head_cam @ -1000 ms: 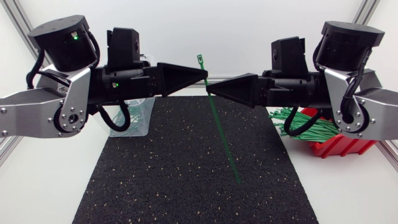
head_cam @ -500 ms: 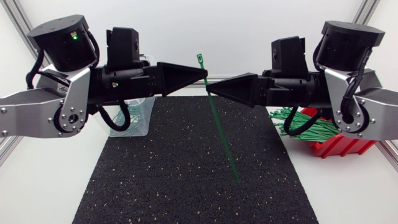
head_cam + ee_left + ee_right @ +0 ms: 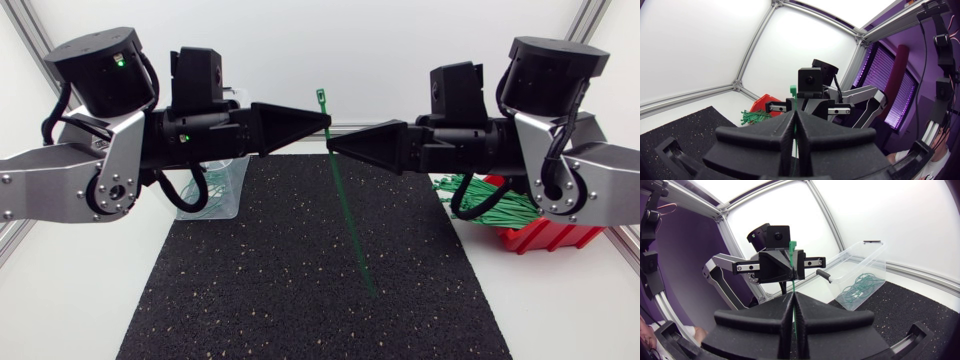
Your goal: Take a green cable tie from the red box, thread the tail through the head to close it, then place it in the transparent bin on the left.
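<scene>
Your green cable tie (image 3: 349,215) hangs in the upper middle of the frame, above the black mat (image 3: 260,290), head uppermost and tail slanting down toward the lower right. The left gripper (image 3: 323,120) has its fingers closed on the strap just under the head. The right gripper (image 3: 334,147) pinches it just below that, fingers closed too. Expect a light, springy, slick strap whose free tail will likely sway and twist. Take hold nearer the tail's end to steer it into the head. The red box (image 3: 540,238) sits at right, the transparent bin (image 3: 238,190) at left.
</scene>
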### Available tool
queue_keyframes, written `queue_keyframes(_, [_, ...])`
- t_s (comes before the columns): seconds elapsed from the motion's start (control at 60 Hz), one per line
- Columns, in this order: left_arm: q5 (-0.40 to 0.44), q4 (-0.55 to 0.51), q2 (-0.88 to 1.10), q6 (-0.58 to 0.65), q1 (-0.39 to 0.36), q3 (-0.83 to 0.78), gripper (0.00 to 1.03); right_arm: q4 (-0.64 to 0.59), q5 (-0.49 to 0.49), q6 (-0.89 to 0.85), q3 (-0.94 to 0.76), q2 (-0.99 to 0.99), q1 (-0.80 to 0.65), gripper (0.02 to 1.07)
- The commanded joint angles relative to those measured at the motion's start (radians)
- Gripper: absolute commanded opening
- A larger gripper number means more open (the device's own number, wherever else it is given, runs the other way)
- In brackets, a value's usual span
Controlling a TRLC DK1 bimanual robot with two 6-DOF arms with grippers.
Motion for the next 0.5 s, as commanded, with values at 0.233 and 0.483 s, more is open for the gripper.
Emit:
queue_keyframes(0.233, [0.001, 0.021, -0.010, -0.019, -0.010, -0.006, 0.04, 0.006, 0.010, 0.026, -0.013, 0.027, 0.034, 0.08])
queue_keyframes(0.483, [0.001, 0.021, -0.011, -0.016, -0.008, -0.008, 0.04, 0.006, 0.011, 0.024, -0.015, 0.023, 0.033, 0.08])
